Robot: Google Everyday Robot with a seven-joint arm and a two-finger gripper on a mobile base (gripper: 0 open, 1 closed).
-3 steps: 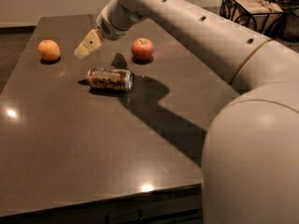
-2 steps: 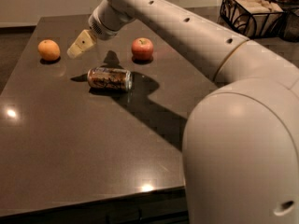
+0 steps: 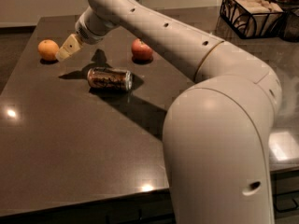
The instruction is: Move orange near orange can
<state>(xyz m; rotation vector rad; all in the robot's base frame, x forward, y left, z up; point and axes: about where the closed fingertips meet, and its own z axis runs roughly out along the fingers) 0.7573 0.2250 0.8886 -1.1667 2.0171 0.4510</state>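
The orange [image 3: 48,49] sits on the dark table [image 3: 70,139] at the far left. The orange can [image 3: 110,79] lies on its side near the middle of the table, to the right of and nearer than the orange. My gripper [image 3: 63,55] hangs at the end of the long white arm, just right of the orange and above the table, left of the can. It holds nothing that I can see.
A red apple [image 3: 141,50] sits behind and right of the can. A black wire basket [image 3: 250,13] stands on the counter at the back right. My arm's white body [image 3: 219,143] fills the right foreground.
My gripper has moved left, away from the can and apple, closer to the orange. The orange, can and apple have not moved.
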